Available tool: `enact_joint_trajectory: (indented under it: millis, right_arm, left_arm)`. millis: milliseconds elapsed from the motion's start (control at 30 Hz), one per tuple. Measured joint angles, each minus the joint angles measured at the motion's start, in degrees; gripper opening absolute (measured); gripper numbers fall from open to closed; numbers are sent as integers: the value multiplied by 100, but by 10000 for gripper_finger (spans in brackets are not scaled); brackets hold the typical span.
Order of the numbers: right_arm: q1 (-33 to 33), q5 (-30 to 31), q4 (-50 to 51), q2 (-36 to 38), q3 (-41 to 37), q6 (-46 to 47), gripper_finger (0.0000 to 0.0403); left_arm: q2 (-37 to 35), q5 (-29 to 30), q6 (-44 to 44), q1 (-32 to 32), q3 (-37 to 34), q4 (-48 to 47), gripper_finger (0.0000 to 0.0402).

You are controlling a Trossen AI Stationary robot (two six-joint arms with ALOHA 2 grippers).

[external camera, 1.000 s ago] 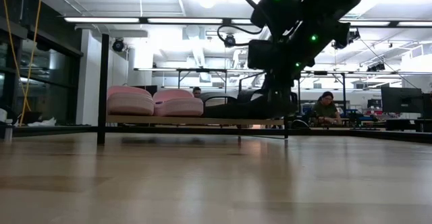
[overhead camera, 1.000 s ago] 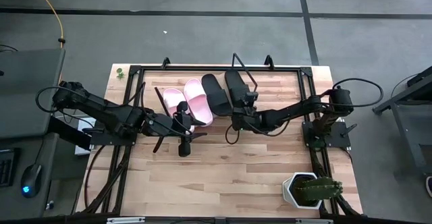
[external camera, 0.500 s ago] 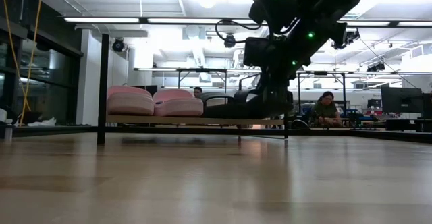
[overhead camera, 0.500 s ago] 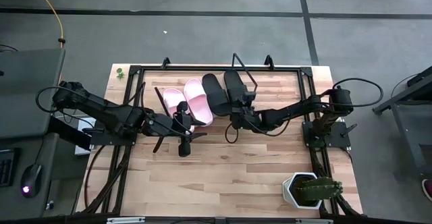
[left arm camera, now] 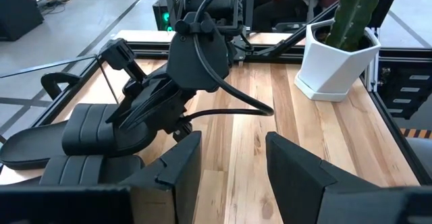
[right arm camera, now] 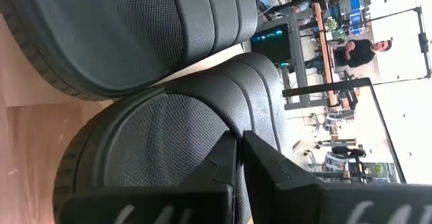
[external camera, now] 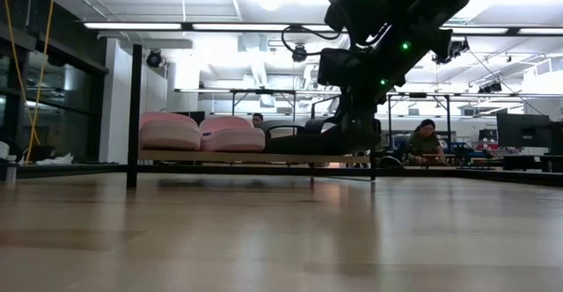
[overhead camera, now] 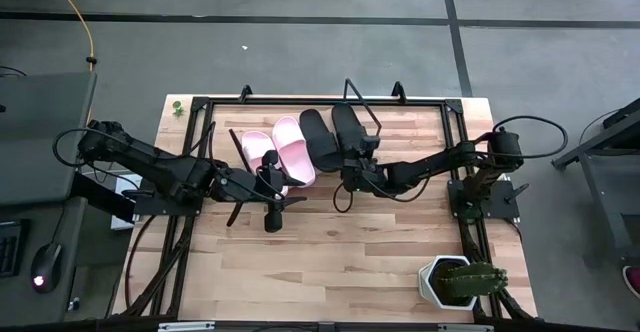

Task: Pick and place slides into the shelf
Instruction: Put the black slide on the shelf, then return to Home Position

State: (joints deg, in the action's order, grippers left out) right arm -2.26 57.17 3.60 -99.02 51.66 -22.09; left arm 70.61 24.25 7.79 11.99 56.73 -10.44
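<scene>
Two pale pink slides (overhead camera: 258, 153) (overhead camera: 294, 149) and two black slides (overhead camera: 317, 140) (overhead camera: 349, 130) lie side by side, soles down, on the tilted wooden shelf (external camera: 220, 157). My right gripper (overhead camera: 352, 165) is shut at the heel end of the right black slide (right arm camera: 162, 136). It also shows in the left wrist view (left arm camera: 145, 109). My left gripper (left arm camera: 233, 170) is open and empty, just near of the pink slides in the high view (overhead camera: 283, 190). My right gripper lies with its shut fingers (right arm camera: 223, 173) on the textured footbed at the heel end (right arm camera: 155, 156) of the right black slide. The fingers come slanting from the table's near right side and point along the slide toward its strap (right arm camera: 253, 82). The slide rests on the shelf.
A white pot with a cactus (overhead camera: 455, 280) stands at the table's near right corner. A black frame (overhead camera: 200, 102) runs round the tabletop. There is bare wood (overhead camera: 330, 252) near of the shelf. People sit in the room beyond (external camera: 425, 141).
My right gripper has gone a little toward the table's left edge. The right black slide has shifted slightly left with it, closer to the other black slide. In the last half second nothing has moved.
</scene>
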Motion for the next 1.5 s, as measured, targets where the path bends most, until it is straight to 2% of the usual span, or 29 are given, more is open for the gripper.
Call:
enact_joint_trajectory:
  millis: [133,500,600,833,967,1167,1500]
  right_arm:
    - [-6,127,2,0,2,17,0]
    - [-38,-49,173,0,2,152,4]
    - [-77,-30,175,0,2,154,25]
    - [-195,391,175,0,2,96,107]
    - [-325,492,147,1,2,52,136]
    - [-375,536,130,116,4,61,157]
    - [-597,452,133,859,4,272,158]
  left_arm:
    - [0,0,0,2,0,0,150]
    - [0,0,-1,2,0,0,150]
    - [0,0,-2,0,0,0,150]
    - [0,1,0,0,0,0,150]
    - [0,0,-2,2,0,0,150]
    - [0,2,0,2,0,0,150]
    - [0,0,-2,0,0,-2,150]
